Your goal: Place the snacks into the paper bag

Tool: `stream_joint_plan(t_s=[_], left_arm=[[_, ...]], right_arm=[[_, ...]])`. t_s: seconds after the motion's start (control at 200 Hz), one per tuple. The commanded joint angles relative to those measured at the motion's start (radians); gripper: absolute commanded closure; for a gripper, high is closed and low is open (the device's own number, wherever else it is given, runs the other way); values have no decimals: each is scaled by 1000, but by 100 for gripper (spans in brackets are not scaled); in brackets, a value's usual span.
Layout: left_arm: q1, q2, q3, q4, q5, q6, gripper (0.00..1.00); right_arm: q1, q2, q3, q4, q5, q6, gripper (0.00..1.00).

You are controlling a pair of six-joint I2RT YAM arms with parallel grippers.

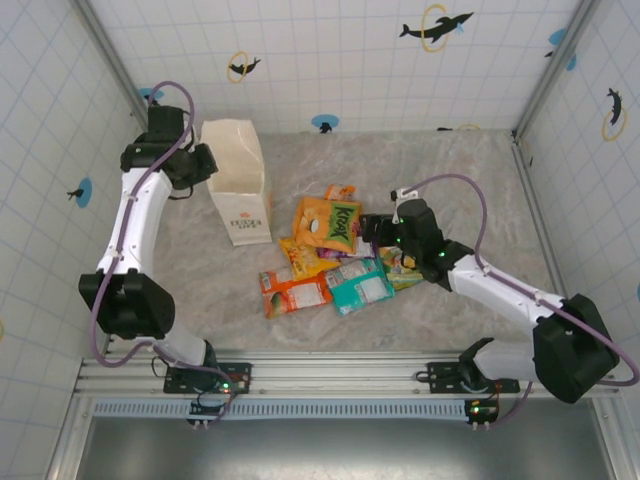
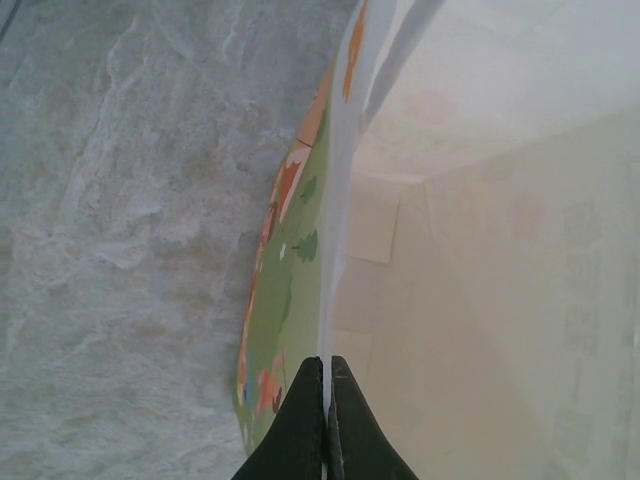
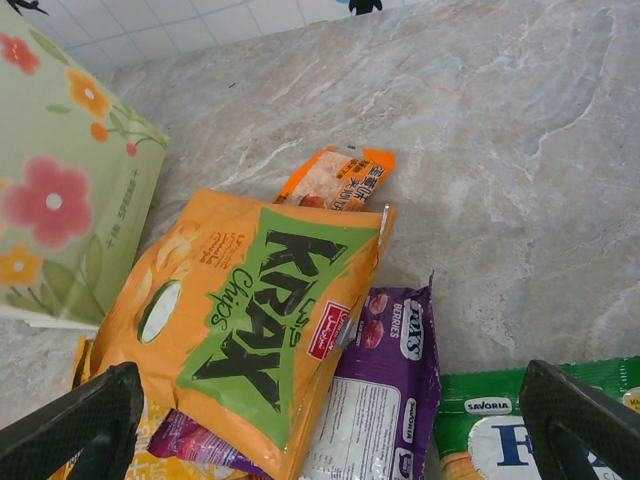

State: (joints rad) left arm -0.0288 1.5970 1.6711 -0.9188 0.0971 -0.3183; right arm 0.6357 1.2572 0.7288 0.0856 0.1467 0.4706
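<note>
- We saw the left gripper clamped on the rim of the white upright paper bag.
- The right gripper hung with its fingers wide apart over the glossy foil snack packets, with the bare grey marble-look table beyond.

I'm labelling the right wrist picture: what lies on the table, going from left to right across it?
paper bag → orange Krax packet → purple packet → green packet

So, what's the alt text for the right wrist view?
An orange-and-green Krax chips packet lies atop a purple packet on a marbled table, a green packet at right. The flowered paper bag stands at left; the open right gripper frames the bottom corners.
</note>
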Motion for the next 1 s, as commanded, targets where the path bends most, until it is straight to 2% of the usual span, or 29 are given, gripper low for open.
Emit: stream_joint_plan(t_s=[0.0,0.24,0.57,0.761,0.991], left_arm=[[22,-26,27,-72,75,200,100],[49,-47,15,-106,100,381,100],[63,-156,-25,-107,139,389,100],[63,-237,-118,-92,159,380,100],[64,-282,-252,-38,102,381,100]], right_arm=[[10,-33,-23,35,-19,2,1],[16,-81,-61,40,-15,20,1],[28,-123,-77,40,-9,37,1],[37,-116,-78,50,-18,49,1],[45,-79,-69,65,-65,53,3]])
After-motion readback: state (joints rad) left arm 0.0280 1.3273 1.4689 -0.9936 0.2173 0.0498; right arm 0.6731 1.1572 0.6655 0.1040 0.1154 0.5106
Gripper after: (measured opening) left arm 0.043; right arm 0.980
